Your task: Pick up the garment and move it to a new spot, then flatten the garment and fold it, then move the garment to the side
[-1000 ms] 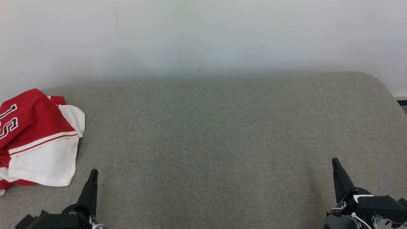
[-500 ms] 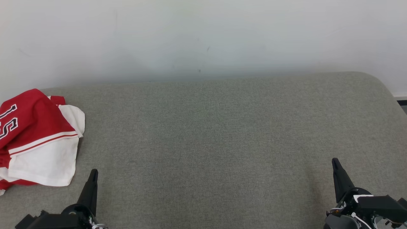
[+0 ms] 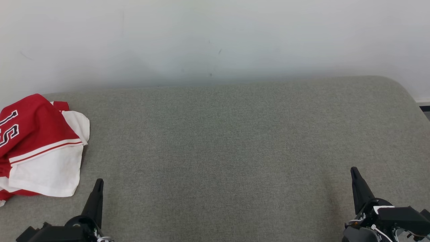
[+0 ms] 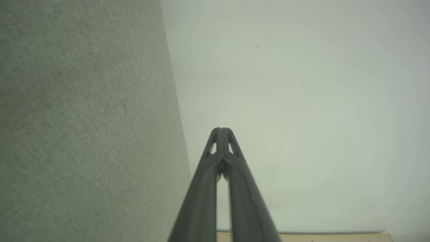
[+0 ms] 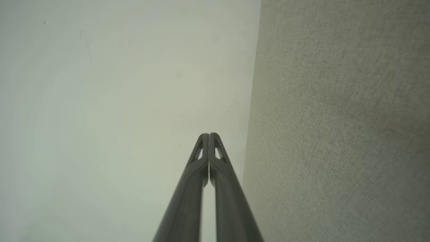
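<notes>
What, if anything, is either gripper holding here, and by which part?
Nothing is held. The left gripper and right gripper are both shut and empty; the garment lies bunched on the grey surface, apart from both.

Red-and-white garment point(image 3: 40, 148) at left edge of grey cushion point(image 3: 218, 151), left gripper point(image 3: 98, 183) near, right gripper point(image 3: 353, 171) apart.

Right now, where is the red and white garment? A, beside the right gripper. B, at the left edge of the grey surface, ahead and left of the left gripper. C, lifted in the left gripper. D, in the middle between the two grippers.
B: the garment lies crumpled at the left edge of the grey surface, apart from the shut left gripper.
</notes>
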Robot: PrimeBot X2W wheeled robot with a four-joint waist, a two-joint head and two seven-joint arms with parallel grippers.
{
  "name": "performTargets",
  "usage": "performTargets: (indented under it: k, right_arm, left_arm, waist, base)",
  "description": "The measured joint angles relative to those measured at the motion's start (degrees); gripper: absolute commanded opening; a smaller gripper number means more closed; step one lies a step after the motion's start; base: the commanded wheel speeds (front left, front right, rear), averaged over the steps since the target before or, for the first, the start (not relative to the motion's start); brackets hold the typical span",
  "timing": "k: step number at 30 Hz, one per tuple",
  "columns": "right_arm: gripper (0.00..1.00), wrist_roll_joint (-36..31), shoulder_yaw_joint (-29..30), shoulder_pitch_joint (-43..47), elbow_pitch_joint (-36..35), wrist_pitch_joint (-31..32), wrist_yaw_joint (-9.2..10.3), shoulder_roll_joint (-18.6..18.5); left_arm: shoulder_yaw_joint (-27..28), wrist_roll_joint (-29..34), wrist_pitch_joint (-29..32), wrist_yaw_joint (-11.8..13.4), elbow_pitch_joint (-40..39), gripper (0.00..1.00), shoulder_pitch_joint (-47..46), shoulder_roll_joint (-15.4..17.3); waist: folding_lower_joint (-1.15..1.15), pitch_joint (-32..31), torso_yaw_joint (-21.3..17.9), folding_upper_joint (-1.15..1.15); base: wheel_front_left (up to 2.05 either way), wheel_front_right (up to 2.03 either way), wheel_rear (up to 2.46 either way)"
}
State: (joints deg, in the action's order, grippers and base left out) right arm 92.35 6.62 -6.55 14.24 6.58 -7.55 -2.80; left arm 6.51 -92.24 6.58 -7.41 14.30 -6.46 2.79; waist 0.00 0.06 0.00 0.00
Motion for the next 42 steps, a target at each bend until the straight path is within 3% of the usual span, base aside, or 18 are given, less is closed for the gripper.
performTargets:
  k: [1, 2, 3, 4, 9, 10, 16, 42]
  right_arm:
    - [0.00, 0.00, 0.00, 0.00, 0.00, 0.00, 0.00, 0.00]
    - [1.00, 0.00, -0.02, 0.09, 0.23, -0.02, 0.00, 0.02]
    - [0.00, 0.00, -0.05, 0.37, 0.69, -0.03, 0.00, 0.08]
    - [1.00, 0.00, -0.08, 0.86, 1.21, -0.03, 0.00, 0.12]
    - [1.00, -0.20, -0.52, 2.43, 2.55, -0.73, 0.00, 0.26]
    - [1.00, -4.63, -2.13, 2.43, 2.60, -3.30, 0.00, 0.18]
    - [1.00, -9.23, -2.21, 2.43, 2.77, -4.64, 0.00, 0.18]
    - [1.00, -42.58, -4.12, 2.44, 2.13, -9.22, 0.00, 0.02]
  left_arm:
    - [0.00, 0.00, 0.00, 0.00, 0.00, 0.00, 0.00, 0.00]
    - [-0.03, 0.01, -0.03, 0.00, 0.22, 1.00, 0.06, -0.07]
    - [-0.08, 0.01, -0.04, 0.02, 0.70, 0.00, 0.32, -0.18]
    - [-0.14, 0.01, -0.04, 0.03, 1.21, 1.00, 0.79, -0.30]
    - [-0.57, 0.02, -0.77, 0.18, 2.61, 1.00, 2.36, -0.53]
    - [-1.78, 1.85, -3.23, 0.18, 2.46, 1.00, 2.52, -0.52]
    - [-1.88, 5.63, -4.63, 0.18, 2.47, 1.00, 3.01, -0.51]
    - [-4.56, 36.18, -10.55, 2.65, -0.76, 1.00, 4.71, -0.40]
  waist:
    - [0.00, 0.00, 0.00, 0.00]
    - [0.00, 0.00, 0.00, 0.00]
    - [0.00, 0.00, 0.00, 0.00]
    - [0.00, 0.00, 0.00, 0.00]
    - [0.00, -0.18, -0.03, 0.00]
    - [0.00, -0.64, -0.09, 0.00]
    - [0.00, -0.88, -0.09, 0.00]
    - [0.00, -1.92, -0.08, 0.00]
  base:
    - [0.00, 0.00, 0.00]
    - [0.00, 0.00, 0.00]
    - [0.00, 0.00, 0.00]
    - [0.00, 0.00, 0.00]
    - [0.00, 0.00, 0.00]
    - [0.00, 0.00, 0.00]
    - [0.00, 0.00, 0.00]
    - [0.00, 0.00, 0.00]
